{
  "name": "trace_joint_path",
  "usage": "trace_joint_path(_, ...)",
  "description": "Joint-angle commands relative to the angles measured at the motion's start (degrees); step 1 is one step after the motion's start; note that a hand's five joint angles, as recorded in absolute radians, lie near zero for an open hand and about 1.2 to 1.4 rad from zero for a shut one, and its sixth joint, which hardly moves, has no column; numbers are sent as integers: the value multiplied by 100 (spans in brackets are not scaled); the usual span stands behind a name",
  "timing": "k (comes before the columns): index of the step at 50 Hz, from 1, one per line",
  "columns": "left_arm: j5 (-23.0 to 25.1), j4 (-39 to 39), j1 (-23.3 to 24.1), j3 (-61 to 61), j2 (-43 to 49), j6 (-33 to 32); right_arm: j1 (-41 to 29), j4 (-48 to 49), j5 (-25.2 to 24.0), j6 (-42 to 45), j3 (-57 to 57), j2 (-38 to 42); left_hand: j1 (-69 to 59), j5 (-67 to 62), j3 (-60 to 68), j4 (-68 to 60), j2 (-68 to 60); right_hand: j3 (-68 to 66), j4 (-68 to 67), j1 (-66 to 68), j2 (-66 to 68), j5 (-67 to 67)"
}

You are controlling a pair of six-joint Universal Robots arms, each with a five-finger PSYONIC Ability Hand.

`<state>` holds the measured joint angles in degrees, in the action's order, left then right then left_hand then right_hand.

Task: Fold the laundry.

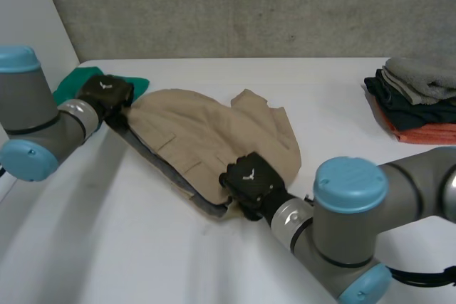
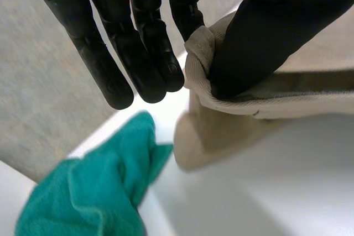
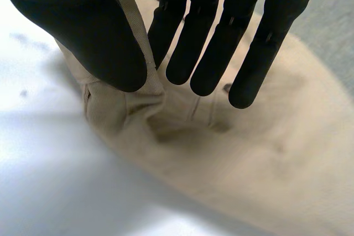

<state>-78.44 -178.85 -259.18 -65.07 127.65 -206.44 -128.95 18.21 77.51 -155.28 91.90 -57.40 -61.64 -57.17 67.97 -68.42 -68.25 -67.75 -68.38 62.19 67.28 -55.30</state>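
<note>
Left hand (image 1: 105,94) pinches the far end of the tan trousers (image 1: 214,129) between thumb and straight fingers, just beside a green cloth (image 1: 78,80). Right hand (image 1: 249,179) pinches the near end, thumb underneath, with the rest lying on the white table (image 1: 107,247). Both pinches look shallow: a quick lift may slip one end and skew the fold, or drag the green cloth along.

I see plain tan garment (image 1: 206,129) with grey inner edge, plain teal-green cloth (image 1: 75,82), stack (image 1: 417,101) of grey, black, orange, white table (image 1: 142,247).
</note>
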Motion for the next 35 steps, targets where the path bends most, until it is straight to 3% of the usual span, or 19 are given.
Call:
trace_joint_path(1, -4, 17, 218, -374, -792, 165, 421, -90, 19, 42, 355, -1263, -1836, -1283, 1203, -1158, -1175, -1225, -1162, 1781, 1273, -1470)
trace_joint_path(7, 40, 175, 543, -1138, -1654, 595, 1713, -687, -95, 393, 285, -2117, -1836, -1283, 1203, -1158, -1175, -1225, -1162, 1781, 1273, -1470)
trace_joint_path(10, 49, 210, 1174, -1744, -2181, 1104, 2389, -775, -218, 647, -13, -2188, -1836, -1283, 1203, -1158, -1175, -1225, -1162, 1781, 1273, -1470)
trace_joint_path(19, -197, -62, 2828, -1913, -2499, 2353, 2761, -530, -289, 771, -1340, -1336, -1836, -1283, 1203, -1158, -1175, -1225, -1162, 1781, 1273, -1470)
trace_joint_path(25, -1109, -992, 3995, -1414, -1421, 2548, 2805, 356, -297, 807, -1772, -494, -1836, -1283, 1203, -1158, -1175, -1225, -1162, 1781, 1273, -1470)
trace_joint_path(30, -1682, -1179, 4507, -693, -417, 2530, 2805, 1201, -253, 833, -1798, 228, -1836, -1283, 1203, -1158, -1175, -1225, -1162, 1781, 1273, -1470)
trace_joint_path(35, -1709, -1126, 4780, -235, 67, 2539, 2814, 1475, -96, 859, -1868, 677, 2663, 3216, -3296, 3341, 3324, -1225, -1162, 1781, 1273, -1470)
